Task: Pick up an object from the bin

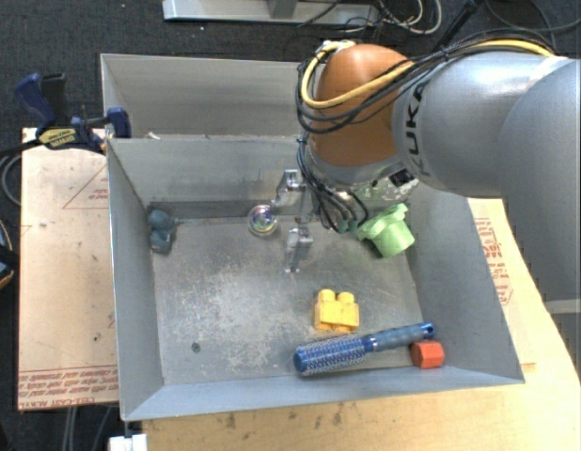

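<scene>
Spread wide at the claw (293, 216), nothing between the two fingers, pointing down over bare floor toward the back of the bin (131, 280). Probably open that way so as to drop round something before closing.

Just beside it at 9 o'clock, a small shiny ball (263, 220), apart from the fingers and not between them. Likely the nearest candidate, though round and smooth, so apt to roll away under an off-centre squeeze.

At 3 o'clock, tucked partly under the wrist, a light green cylinder (392, 236), lying tilted near the right wall; awkward to reach from this pose.

At 5 o'clock, well clear on open floor, a yellow block (336, 311) with two studs on top, seemingly easy to straddle.

Further out at 5 o'clock, along the front wall, a blue brush (361, 348) lying flat, with a small orange cube (427, 353) just beside its handle end.

Far off at 9 o'clock, by the left wall, a grey-blue lump (160, 230).

No pick made yet, judging by the empty fingers.
</scene>
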Robot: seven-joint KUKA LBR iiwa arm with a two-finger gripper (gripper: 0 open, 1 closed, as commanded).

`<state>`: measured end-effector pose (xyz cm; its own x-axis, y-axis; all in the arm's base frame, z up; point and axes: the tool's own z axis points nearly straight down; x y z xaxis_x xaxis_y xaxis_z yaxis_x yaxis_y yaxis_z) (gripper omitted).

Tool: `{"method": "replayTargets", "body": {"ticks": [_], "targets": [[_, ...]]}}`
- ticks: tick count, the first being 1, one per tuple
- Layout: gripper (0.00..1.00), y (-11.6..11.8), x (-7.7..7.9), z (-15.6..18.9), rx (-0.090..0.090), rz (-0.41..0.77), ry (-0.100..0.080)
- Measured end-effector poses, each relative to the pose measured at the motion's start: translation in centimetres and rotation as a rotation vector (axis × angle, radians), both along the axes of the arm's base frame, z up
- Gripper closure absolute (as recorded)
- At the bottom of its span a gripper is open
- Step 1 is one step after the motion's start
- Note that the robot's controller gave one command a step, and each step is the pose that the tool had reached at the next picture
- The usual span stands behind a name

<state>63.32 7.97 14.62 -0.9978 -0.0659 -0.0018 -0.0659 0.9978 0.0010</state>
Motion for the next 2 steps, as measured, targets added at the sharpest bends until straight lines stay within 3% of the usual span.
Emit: {"method": "replayTargets", "body": {"ticks": [1,2], "targets": [[0.0,10.6,-3.6,1.4,0.005,0.02,0.001],[0.0,14.7,-10.5,1.0,0.001,0.229,0.003]]}}
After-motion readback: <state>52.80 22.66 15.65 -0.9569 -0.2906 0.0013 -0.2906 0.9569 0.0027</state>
